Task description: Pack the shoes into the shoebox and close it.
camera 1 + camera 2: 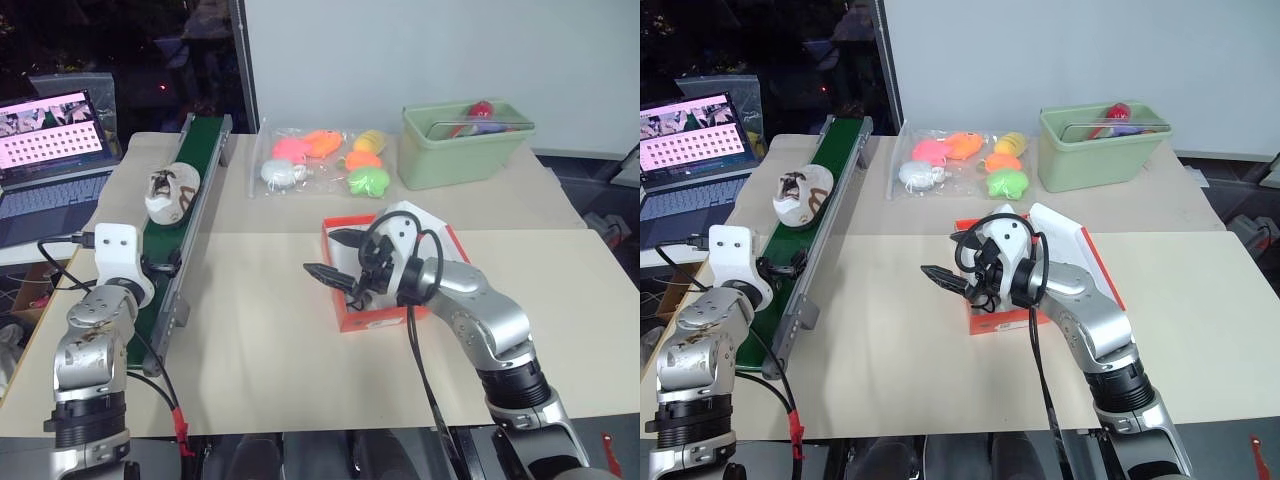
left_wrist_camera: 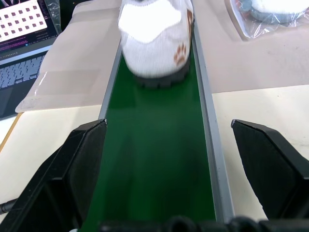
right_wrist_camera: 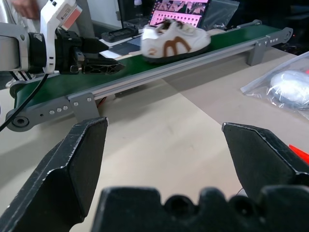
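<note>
Hovering wide open over the shoebox (image 1: 352, 312) (red-orange, lid flap raised), the right gripper (image 1: 336, 256) holds nothing. Leftward, the left gripper (image 2: 169, 159) is spread open above the green conveyor belt (image 2: 154, 169), with one whitish shoe (image 1: 170, 192) farther along it, apparently untouched.

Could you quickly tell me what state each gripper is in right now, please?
Left gripper: open, empty, over the green conveyor belt, short of the shoe.
Right gripper: open, empty, above the shoebox.
</note>
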Robot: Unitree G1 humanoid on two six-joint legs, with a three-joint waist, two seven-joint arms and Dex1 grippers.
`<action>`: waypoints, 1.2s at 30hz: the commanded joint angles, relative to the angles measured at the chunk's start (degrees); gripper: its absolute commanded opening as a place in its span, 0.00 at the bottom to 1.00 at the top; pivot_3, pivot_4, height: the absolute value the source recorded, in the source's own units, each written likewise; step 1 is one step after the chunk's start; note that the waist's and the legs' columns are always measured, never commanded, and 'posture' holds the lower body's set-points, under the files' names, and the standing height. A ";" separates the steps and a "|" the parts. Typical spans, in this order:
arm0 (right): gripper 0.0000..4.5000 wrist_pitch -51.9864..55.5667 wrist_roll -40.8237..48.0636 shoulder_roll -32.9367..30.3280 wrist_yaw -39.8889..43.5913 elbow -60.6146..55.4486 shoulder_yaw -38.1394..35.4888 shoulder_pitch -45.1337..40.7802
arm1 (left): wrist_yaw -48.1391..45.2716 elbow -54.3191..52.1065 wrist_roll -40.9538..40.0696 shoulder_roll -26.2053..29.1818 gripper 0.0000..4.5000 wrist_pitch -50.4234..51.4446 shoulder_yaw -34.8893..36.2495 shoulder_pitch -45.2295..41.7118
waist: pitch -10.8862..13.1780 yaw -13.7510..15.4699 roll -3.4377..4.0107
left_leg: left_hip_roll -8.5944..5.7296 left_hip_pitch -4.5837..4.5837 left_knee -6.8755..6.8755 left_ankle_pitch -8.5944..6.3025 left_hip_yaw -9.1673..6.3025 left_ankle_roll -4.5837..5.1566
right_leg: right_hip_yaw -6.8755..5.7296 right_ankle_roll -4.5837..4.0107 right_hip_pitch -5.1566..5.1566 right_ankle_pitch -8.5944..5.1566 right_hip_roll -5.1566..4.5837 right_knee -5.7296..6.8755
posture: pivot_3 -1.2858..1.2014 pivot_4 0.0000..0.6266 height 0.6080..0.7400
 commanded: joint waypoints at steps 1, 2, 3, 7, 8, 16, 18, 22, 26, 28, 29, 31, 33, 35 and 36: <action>1.00 0.38 1.45 0.27 -0.26 -2.93 -2.36 -1.81 | -0.03 0.27 0.05 0.53 0.98 -1.52 0.25 -0.75 | 0.00 0.01 0.00 | 0.00 0.00 0.00 0.00 0.00 0.00 | 0.00 0.00 0.00 0.00 0.00 0.00 | 0.52 0.24 0.92; 1.00 0.46 1.48 0.27 -0.27 -3.02 -2.50 -1.89 | 0.01 0.48 0.07 0.48 0.98 -1.51 0.18 -0.89 | 0.00 0.02 0.00 | 0.00 0.00 0.00 0.00 0.00 0.00 | 0.00 0.00 0.00 0.00 0.00 0.00 | 0.52 0.24 0.92; 1.00 0.57 1.53 0.25 -0.27 -3.13 -2.61 -1.92 | 0.03 0.68 0.09 0.46 0.98 -1.54 0.11 -0.99 | 0.00 0.03 0.00 | 0.00 0.00 0.00 0.00 0.00 0.00 | 0.00 0.00 0.00 0.00 0.00 0.00 | 0.52 0.24 0.92; 1.00 1.20 1.79 0.25 -0.35 -3.67 -3.16 -2.08 | 0.20 1.52 0.18 0.38 0.98 -1.20 -0.11 -1.21 | 0.00 0.01 0.00 | 0.00 0.00 0.00 0.00 0.00 0.00 | 0.00 0.00 0.00 0.00 0.00 0.00 | 0.52 0.24 0.92; 1.00 1.37 1.86 0.25 -0.37 -3.79 -3.34 -2.18 | 0.19 1.71 0.19 0.38 0.98 -1.02 -0.26 -1.26 | 0.00 0.01 0.00 | 0.00 0.00 0.00 0.00 0.00 0.00 | 0.00 0.00 0.00 0.00 0.00 0.00 | 0.52 0.24 0.92; 1.00 2.40 2.26 0.26 -0.50 -3.87 -4.50 -3.21 | -0.80 1.45 -0.61 0.38 0.58 -0.94 -0.50 -1.69 | 0.00 0.42 0.00 | -0.02 0.01 0.00 0.00 -0.01 0.00 | 0.00 0.00 0.01 0.00 -0.02 0.03 | 0.52 0.24 0.92; 1.00 2.40 2.28 0.19 -0.50 -3.59 -4.50 -3.56 | -0.33 1.47 -0.29 0.45 0.54 -0.40 -0.48 -1.91 | 0.00 0.67 0.00 | -0.03 0.05 0.00 0.00 -0.01 0.00 | -0.01 0.00 0.04 0.00 -0.02 0.04 | 0.52 0.24 0.92; 1.00 2.23 2.06 0.15 -0.50 -3.05 -4.33 -4.11 | 0.54 1.14 0.01 0.31 0.54 -1.05 -0.23 -2.64 | 0.00 0.75 0.00 | -0.03 0.05 0.00 0.01 -0.01 0.00 | -0.01 0.00 0.03 0.00 -0.02 0.04 | 0.52 0.24 0.92; 1.00 1.50 1.09 0.03 -0.44 -2.05 -3.90 -4.73 | 1.09 -0.79 1.17 0.56 0.54 -3.34 -1.46 -3.39 | 0.00 0.71 -0.01 | -0.03 0.02 0.00 0.00 -0.01 -0.01 | -0.01 0.00 0.01 0.00 -0.02 0.02 | 0.52 0.24 0.92; 1.00 0.50 -0.04 -0.38 -0.04 -1.54 -3.22 -5.01 | 0.82 -3.45 2.37 1.16 0.54 -5.16 -3.28 -4.31 | 0.00 0.72 -0.01 | -0.03 0.00 0.00 0.00 0.00 0.00 | 0.00 0.00 0.00 0.00 -0.02 0.01 | 0.52 0.24 0.92; 1.00 -0.04 -0.65 -0.60 0.22 -1.35 -2.88 -5.16 | 0.52 -4.97 2.38 1.19 0.54 -5.36 -3.96 -5.06 | 0.00 0.74 -0.01 | -0.03 -0.01 0.00 0.00 0.00 -0.01 | 0.00 0.00 -0.01 0.00 -0.02 0.01 | 0.52 0.24 0.92; 1.00 -1.22 -1.99 -0.90 0.60 -1.12 -2.41 -5.43 | 0.06 -7.65 1.16 0.76 0.54 -3.86 -4.53 -6.95 | 0.00 0.95 -0.02 | -0.03 -0.03 0.00 0.00 -0.01 -0.01 | -0.01 0.00 -0.01 0.00 -0.02 0.00 | 0.52 0.24 0.92; 1.00 -5.37 -6.37 -2.34 1.17 -0.74 -0.55 -6.43 | -1.23 -11.34 -2.39 0.57 0.54 1.55 -5.07 -10.70 | 0.01 1.07 -0.03 | -0.04 -0.04 0.00 0.00 -0.01 -0.01 | -0.01 0.00 -0.01 0.00 -0.02 0.00 | 0.52 0.24 0.92; 1.00 -10.20 -10.98 -3.98 1.83 -0.17 1.52 -7.42 | -3.47 -13.37 -6.34 1.00 0.54 7.80 -5.36 -13.48 | 0.02 1.16 -0.04 | -0.05 -0.05 0.00 0.01 -0.01 -0.01 | -0.01 0.00 -0.02 0.00 -0.02 0.01 | 0.52 0.24 0.92; 1.00 -14.44 -14.84 -5.23 1.88 0.65 3.08 -8.03 | -5.92 -14.18 -8.38 2.22 0.54 10.55 -6.17 -14.52 | 0.02 1.13 -0.04 | -0.05 -0.04 0.00 0.01 0.00 -0.01 | -0.01 0.01 -0.01 0.00 -0.01 0.00 | 0.52 0.24 0.92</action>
